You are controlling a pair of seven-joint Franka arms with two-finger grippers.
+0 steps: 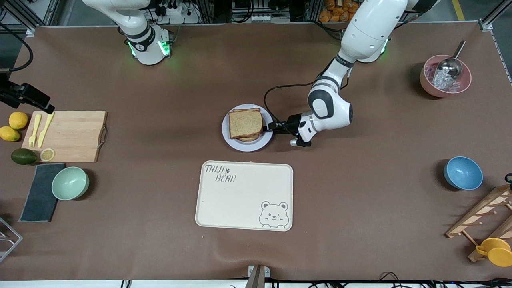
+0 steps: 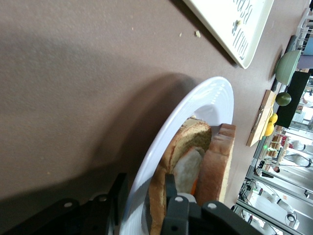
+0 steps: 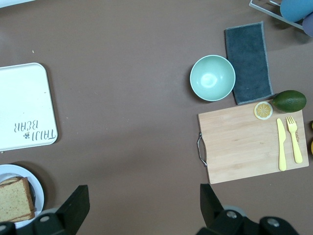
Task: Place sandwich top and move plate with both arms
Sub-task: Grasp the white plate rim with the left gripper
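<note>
straddling the plate (image 1: 267,141) rim at the edge toward the left arm's end of the table: left gripper (image 2: 146,208), one finger under the rim, one above, not seen fully clamped. top (image 1: 245,122) already on the stack, plate on the table, farther from the front camera than the tray (image 1: 245,196). hanging high above the table near the board (image 3: 244,147), waiting: right gripper (image 3: 142,205), fingers spread, empty, much the farther from the plate.

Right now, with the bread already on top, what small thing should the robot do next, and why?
Probably finish pinching the plate rim with the left gripper. Its fingers already straddle the rim, and the sandwich top lies on the stack. The right gripper waits open, high above the table.
</note>
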